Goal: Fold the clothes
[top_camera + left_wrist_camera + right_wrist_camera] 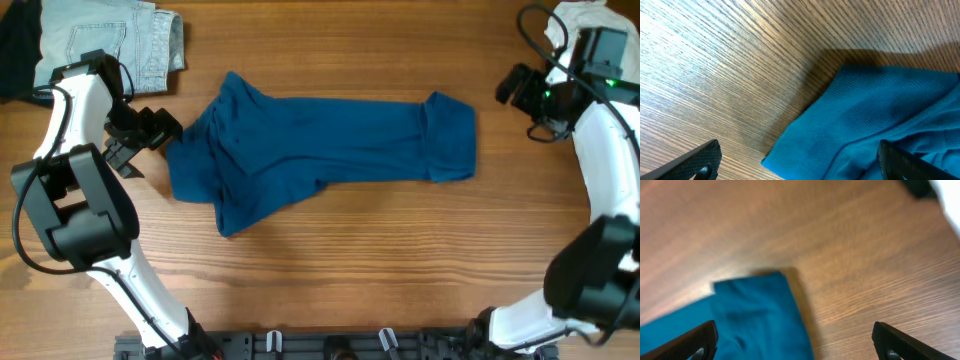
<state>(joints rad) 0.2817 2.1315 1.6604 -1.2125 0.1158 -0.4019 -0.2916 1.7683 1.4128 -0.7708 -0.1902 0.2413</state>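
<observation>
The deep-blue top point(320, 145) lies folded into a long band across the middle of the wooden table, bunched and wider at its left end. My left gripper point(150, 135) is open and empty at the top's left edge, and the left wrist view shows a cloth corner point(865, 125) between its spread fingers point(800, 165). My right gripper point(520, 85) is open and empty, off the top's right end, above the table. The right wrist view shows the top's right corner point(760, 315) below its spread fingers point(795, 342).
A pale blue denim piece point(110, 40) lies at the back left corner next to a dark cloth point(15, 45). A white garment point(585, 15) lies at the back right behind the right arm. Bare wood point(380, 260) runs along the front.
</observation>
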